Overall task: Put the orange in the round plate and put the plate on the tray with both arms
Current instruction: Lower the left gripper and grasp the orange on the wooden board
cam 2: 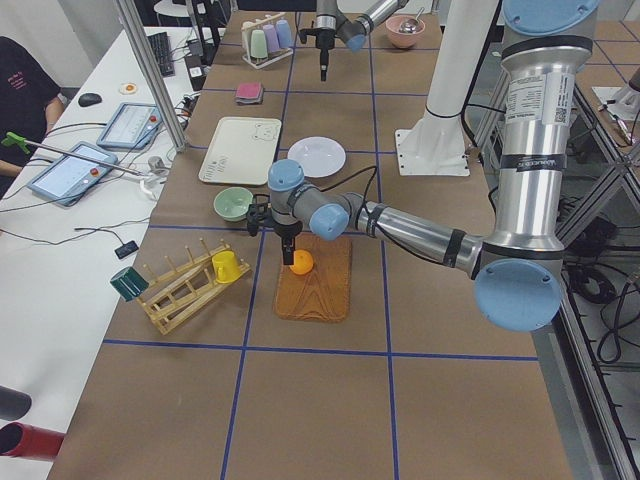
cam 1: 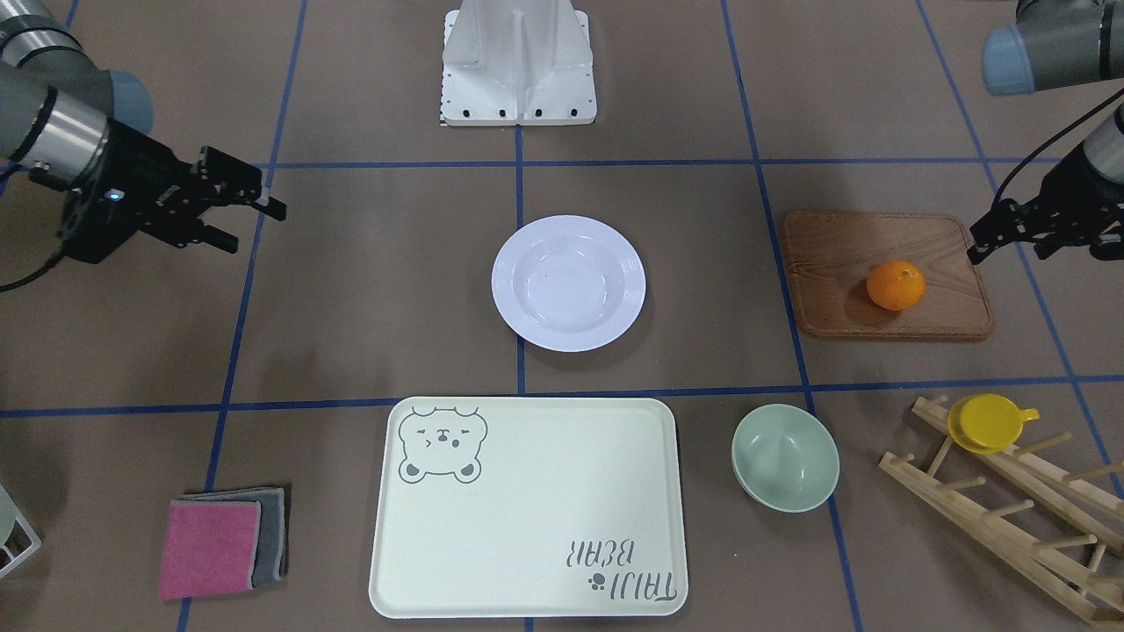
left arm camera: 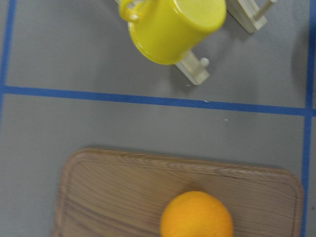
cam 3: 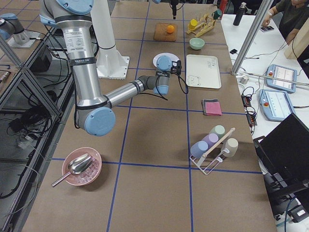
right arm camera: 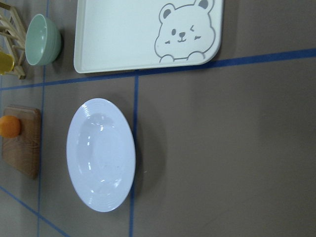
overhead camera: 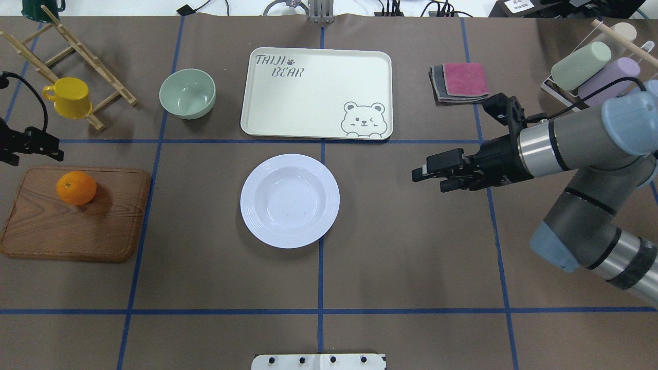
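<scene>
Orange (overhead camera: 76, 187) sits on wooden board (overhead camera: 77, 231), close under left gripper (overhead camera: 32, 151), untouched, jaws apart. Round plate (overhead camera: 290, 201) lies well ahead of right gripper (overhead camera: 441, 174), jaws apart too. Tray (overhead camera: 308, 103) is off to that gripper's side, past plate.

The orange (overhead camera: 76, 188) lies on the wooden board (overhead camera: 77, 231); the tray (overhead camera: 308, 103) lies beyond the round plate (overhead camera: 248, 201).
</scene>
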{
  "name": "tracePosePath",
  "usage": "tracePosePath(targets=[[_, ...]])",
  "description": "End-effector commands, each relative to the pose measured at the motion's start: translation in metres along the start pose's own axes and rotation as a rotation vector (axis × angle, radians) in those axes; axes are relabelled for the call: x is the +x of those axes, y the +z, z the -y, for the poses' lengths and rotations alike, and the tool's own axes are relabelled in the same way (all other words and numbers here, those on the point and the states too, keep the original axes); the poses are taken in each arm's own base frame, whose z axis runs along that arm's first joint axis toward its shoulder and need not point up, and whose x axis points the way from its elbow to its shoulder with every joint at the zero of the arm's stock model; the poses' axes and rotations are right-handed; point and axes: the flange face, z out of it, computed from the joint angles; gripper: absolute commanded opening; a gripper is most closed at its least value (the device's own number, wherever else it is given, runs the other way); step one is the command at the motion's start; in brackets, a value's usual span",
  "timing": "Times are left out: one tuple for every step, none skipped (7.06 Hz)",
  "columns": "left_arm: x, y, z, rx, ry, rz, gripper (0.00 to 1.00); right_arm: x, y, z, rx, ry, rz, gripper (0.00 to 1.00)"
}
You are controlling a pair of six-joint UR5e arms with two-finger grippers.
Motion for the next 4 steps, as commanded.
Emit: tracePosePath(targets=[[0.007, 0.033, -0.005, -0.001, -0.025, -0.023, 0.99, -0.020, 0.029, -0.018, 0.019, 0.024, 0.037, 1.00], [0.009, 0.046, -0.009, 0.015, -0.009, 0.009, 0.99, -0.019, 0.031, -0.020, 0.016, 0.023, 0.036, 1.00], [0.010, 0.050, -0.010, 0.018, -0.008, 0.018, 0.98, -0.018, 0.033, -0.021, 0.021, 0.021, 0.035, 1.00], [0.011, 0.054, -0.012, 0.011, -0.006, 0.020, 0.99, -0.018, 0.033, -0.022, 0.019, 0.020, 0.036, 1.00]])
